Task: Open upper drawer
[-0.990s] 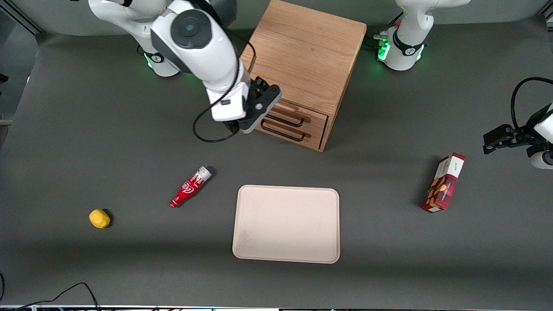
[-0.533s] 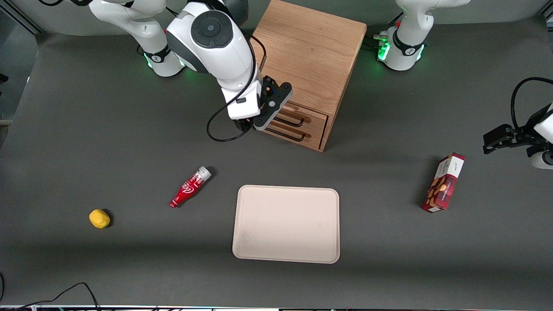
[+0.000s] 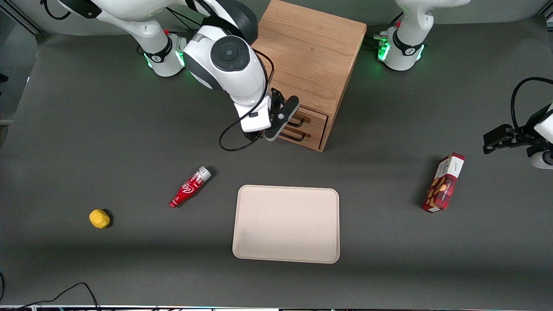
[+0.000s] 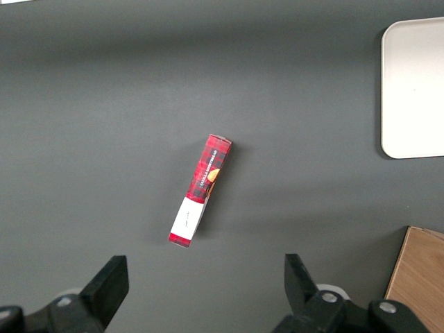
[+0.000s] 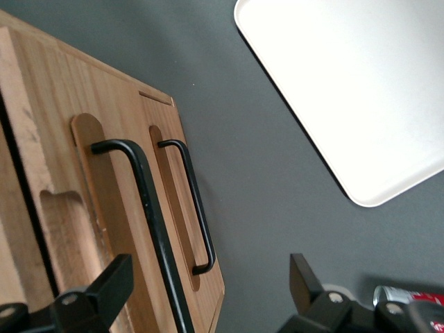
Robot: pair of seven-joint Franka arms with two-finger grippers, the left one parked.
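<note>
On the desk (image 3: 86, 129), the cabinet (image 3: 309, 52) keeps its upper drawer (image 3: 312, 115) closed, contents unseen. Just in front hangs the gripper (image 5: 208, 284), jaws spread but not yet around the black handle (image 5: 149, 208). Nearer the camera, the tray (image 3: 286, 224) lies bare.

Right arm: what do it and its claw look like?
The right arm is glossy white with dark grey joint caps, and a black cable loops off its wrist. Its claw, in front of the upper drawer, is black. The base glows green.
</note>
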